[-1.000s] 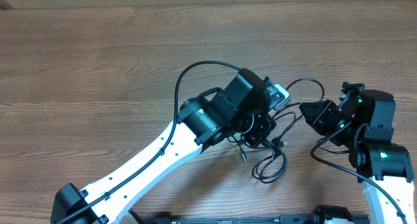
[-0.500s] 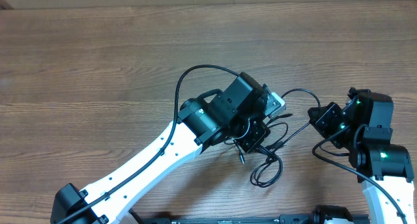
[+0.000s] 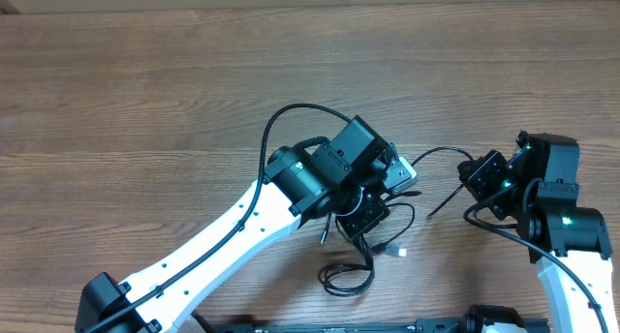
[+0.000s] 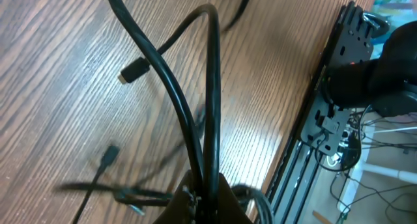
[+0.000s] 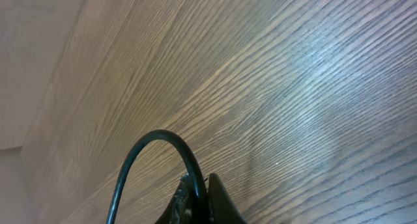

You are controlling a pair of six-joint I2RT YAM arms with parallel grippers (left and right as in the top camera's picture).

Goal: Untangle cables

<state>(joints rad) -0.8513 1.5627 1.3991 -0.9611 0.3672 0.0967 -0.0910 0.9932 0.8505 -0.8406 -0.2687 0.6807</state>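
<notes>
The cables [image 3: 351, 275] are thin black cords, bunched under my left gripper [image 3: 373, 215], with a loop trailing toward the table's front and a small plug [image 3: 401, 250] lying beside it. In the left wrist view the left gripper [image 4: 207, 196] is shut on two black cable strands [image 4: 212, 87] that rise from its jaws. Two plugs [image 4: 133, 70] lie on the wood to their left. One strand [image 3: 441, 151] runs right to my right gripper [image 3: 472, 173]. In the right wrist view the right gripper [image 5: 201, 195] is shut on a cable [image 5: 156, 136] arching left out of its jaws.
A black rail [image 4: 332, 100] with robot wiring runs along the table's front edge, close to the left gripper. The left arm's own thicker wire [image 3: 276, 130] arches above its wrist. Bare wooden tabletop [image 3: 145, 91] stretches to the left and back.
My left gripper has pulled back toward the table's front and left, dragging the bundle; the loose loop now lies further left. The right gripper kept its hold and shifted slightly right.
</notes>
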